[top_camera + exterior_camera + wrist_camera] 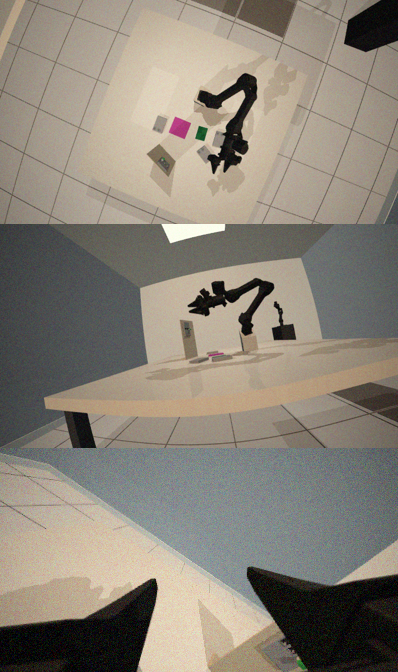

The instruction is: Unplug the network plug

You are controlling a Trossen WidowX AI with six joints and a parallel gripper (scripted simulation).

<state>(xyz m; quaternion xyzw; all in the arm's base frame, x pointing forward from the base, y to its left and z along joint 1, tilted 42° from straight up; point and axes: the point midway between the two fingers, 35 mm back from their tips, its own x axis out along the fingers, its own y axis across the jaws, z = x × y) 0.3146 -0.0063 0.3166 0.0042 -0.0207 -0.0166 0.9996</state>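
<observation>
The upright tan panel (153, 152) (190, 347) (242, 651) stands on the table and carries a grey socket plate (184, 334) (272, 648). A small green plug (163, 159) (190, 329) (301, 663) shows at the socket; its tab is too small to make out. A magenta square (180, 128) (216, 354) lies flat on the table, with a smaller dark green patch (201, 133) beside it. My gripper (219, 172) (189, 308) (202, 577) is open and empty, high above the table and off to one side of the panel. Its right finger partly hides the socket area in the wrist view.
Low grey blocks lie around the squares: one (160, 124) beyond the magenta square, one (218, 139) partly under my arm in the overhead view, and one (204, 154) near my gripper. The arm's pale base block (249, 343) stands behind. A black box (287, 333) is in the background.
</observation>
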